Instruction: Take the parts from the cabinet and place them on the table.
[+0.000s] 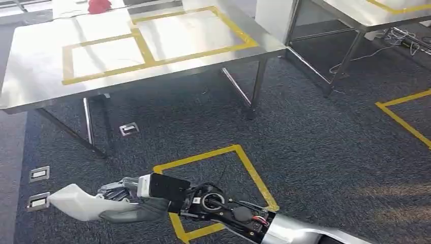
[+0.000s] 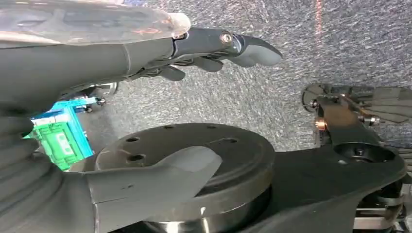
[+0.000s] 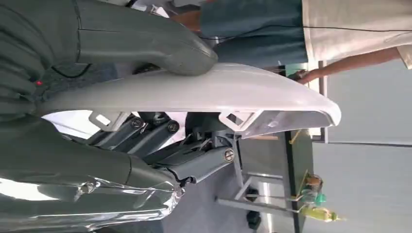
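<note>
My right hand [image 1: 127, 199] reaches across low at the bottom left of the head view and holds a long white moulded part [image 1: 76, 202] over the dark carpet. In the right wrist view the thumb [image 3: 145, 43] presses on top of the white part [image 3: 204, 92] and the darker fingers [image 3: 194, 162] curl under it. The steel table [image 1: 40, 86] stands ahead, marked with yellow tape rectangles, some way beyond the part. My left hand [image 2: 121, 58] hangs over the floor with its fingers spread and nothing in it.
A second steel table [image 1: 366, 15] stands at the back right with cables [image 1: 406, 43] beneath it. A red object [image 1: 99, 5] lies at the first table's far edge. Yellow tape squares [image 1: 239, 152] and floor sockets [image 1: 129, 128] mark the carpet. A person [image 3: 340, 29] stands nearby.
</note>
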